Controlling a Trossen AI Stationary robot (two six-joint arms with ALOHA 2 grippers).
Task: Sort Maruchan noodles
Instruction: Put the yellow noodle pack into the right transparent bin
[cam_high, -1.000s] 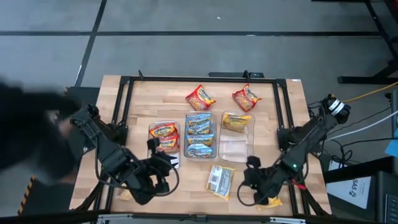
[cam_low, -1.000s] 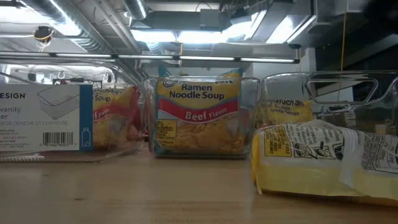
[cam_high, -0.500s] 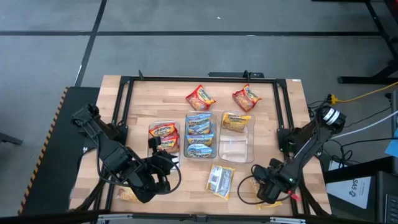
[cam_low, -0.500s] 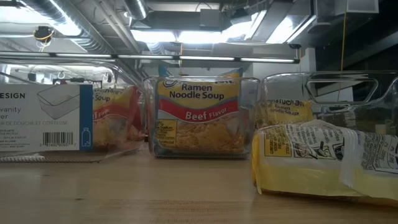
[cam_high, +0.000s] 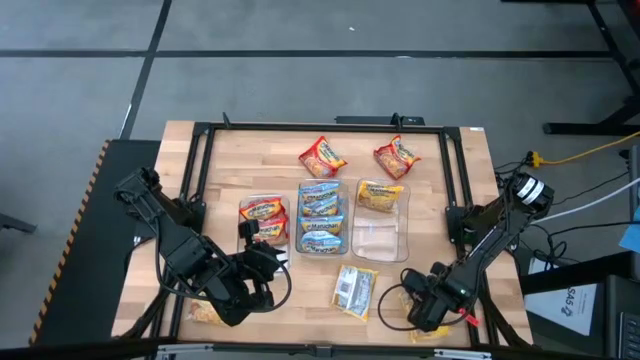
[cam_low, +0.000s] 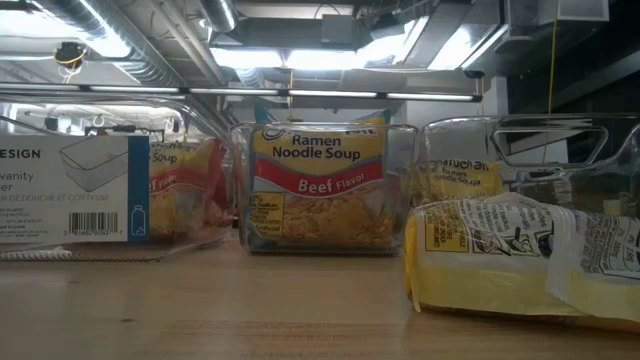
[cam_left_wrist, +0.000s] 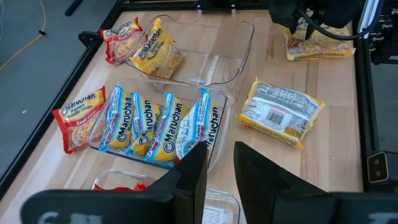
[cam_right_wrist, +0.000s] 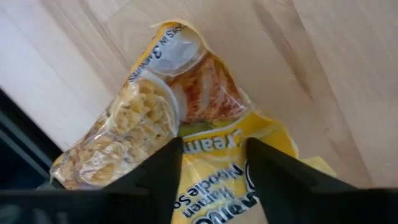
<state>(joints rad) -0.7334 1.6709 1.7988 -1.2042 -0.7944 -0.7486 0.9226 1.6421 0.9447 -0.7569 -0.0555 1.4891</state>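
Observation:
Three clear bins stand mid-table. The left bin (cam_high: 264, 220) holds red Maruchan noodles, the middle bin (cam_high: 322, 220) blue ones, and the right bin (cam_high: 380, 212) a single yellow one (cam_high: 379, 194). Two red packets (cam_high: 322, 156) (cam_high: 397, 157) lie flat at the far side. A yellow packet (cam_high: 354, 291) lies face down near the front. My right gripper (cam_right_wrist: 214, 144) stands open, pointing down over another yellow packet (cam_right_wrist: 186, 106) at the near right corner. My left gripper (cam_left_wrist: 217, 158) is open and holds nothing, just in front of the left bin. My right gripper comes at the yellow packet from above, its open fingers (cam_right_wrist: 171, 165) set over the packet's printed face (cam_right_wrist: 211, 168). The packet lies flat on the table. I cannot tell whether the fingertips touch it.
A black frame (cam_high: 200, 160) runs round the tabletop. One more packet (cam_high: 204, 313) lies at the near left, under my left arm. Bare wood shows between the bins and the front edge (cam_low: 200, 310).
My right gripper has moved toward the table's near right corner and now stands over the yellow packet there. A dark blurred shape at the table's left side has gone from view.

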